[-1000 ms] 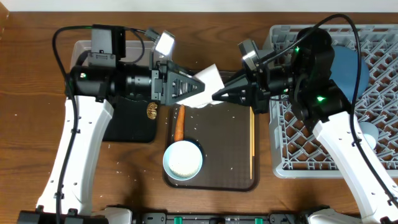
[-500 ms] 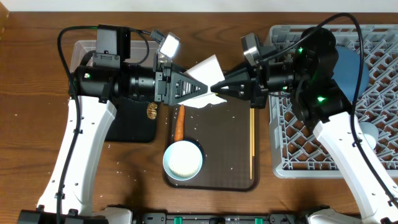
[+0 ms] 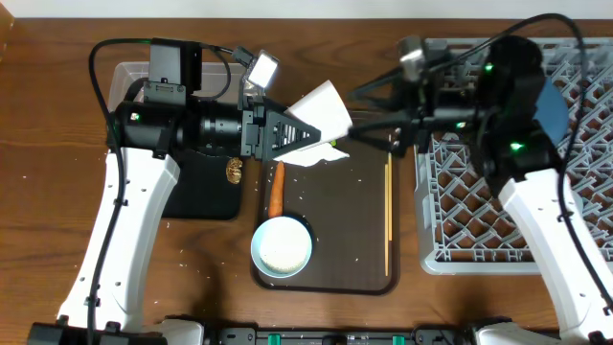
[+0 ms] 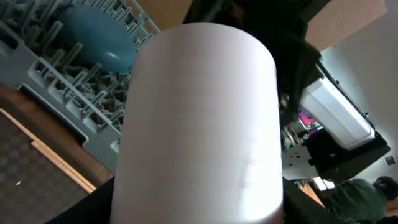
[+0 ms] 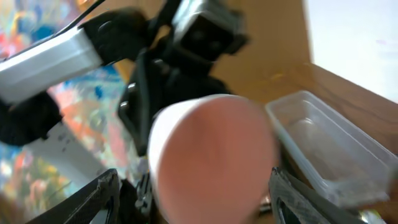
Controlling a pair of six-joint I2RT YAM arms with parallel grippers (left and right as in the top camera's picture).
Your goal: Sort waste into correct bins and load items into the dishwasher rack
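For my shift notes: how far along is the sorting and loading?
Done: the blue dish sits in the rack. In hand: the left gripper holds a cup in the air. Left: the rice bowl, carrot and chopsticks lie on the brown tray.

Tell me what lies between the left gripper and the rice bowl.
Overhead view: orange carrot on the brown tray, between left gripper, holding a cup, and bowl.

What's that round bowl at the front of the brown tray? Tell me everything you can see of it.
The bowl is round, pale blue at the rim, filled with something white, likely rice. It sits upright in the near-left corner of the tray. A carrot ends right at its far rim; contact is unclear. Neither arm touches it.
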